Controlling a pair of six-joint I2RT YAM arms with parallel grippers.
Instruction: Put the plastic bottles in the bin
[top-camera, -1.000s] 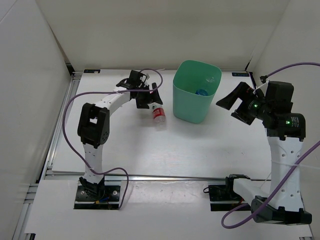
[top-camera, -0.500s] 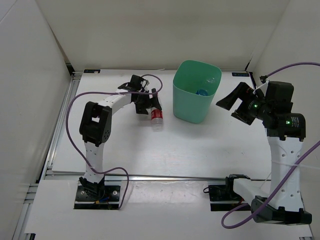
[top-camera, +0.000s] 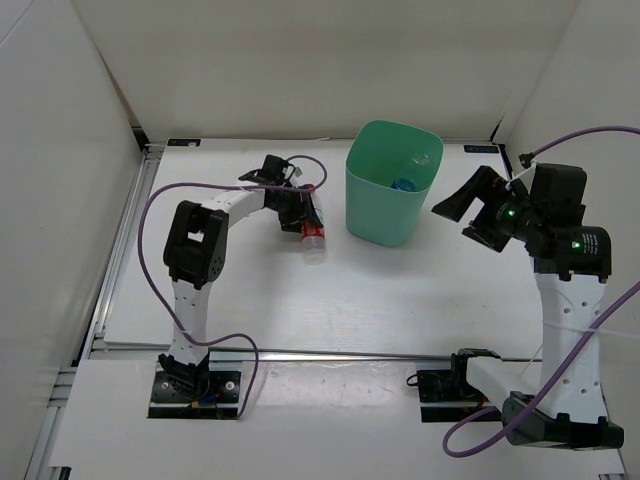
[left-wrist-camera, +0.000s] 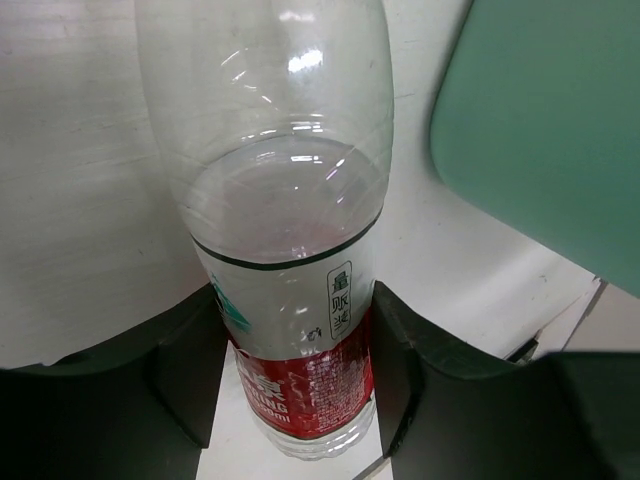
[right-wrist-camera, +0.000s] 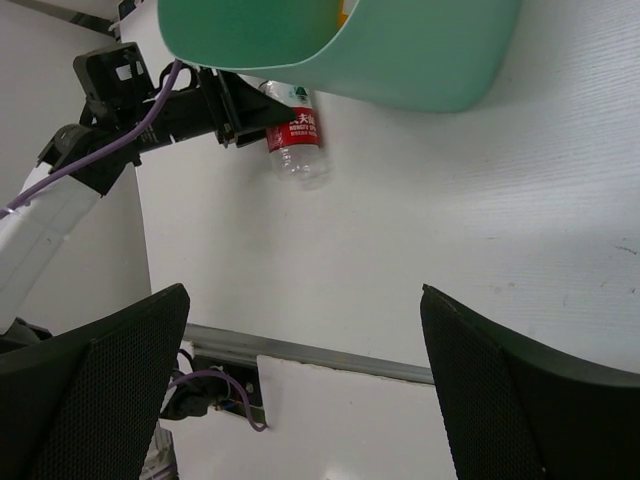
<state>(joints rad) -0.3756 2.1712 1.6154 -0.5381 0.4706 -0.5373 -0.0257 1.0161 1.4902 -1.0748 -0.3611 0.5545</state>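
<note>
Red-labelled bottle (left-wrist-camera: 290, 200) lies on the surface (top-camera: 400, 290) just beside the mint-green bin (top-camera: 380, 215), the left pincer (left-wrist-camera: 300, 330) clenched across its label. The grasp looks made; next it needs lifting above the rim. The right pincer (right-wrist-camera: 303, 300) hangs spread wide, empty.

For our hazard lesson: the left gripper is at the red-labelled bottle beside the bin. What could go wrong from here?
1. The left gripper straddles the red-labelled bottle at its label end, most of its smooth body sticking out; lifted, it might tilt or slip.
2. The bin stands close by; a low swing could strike its wall.
</note>
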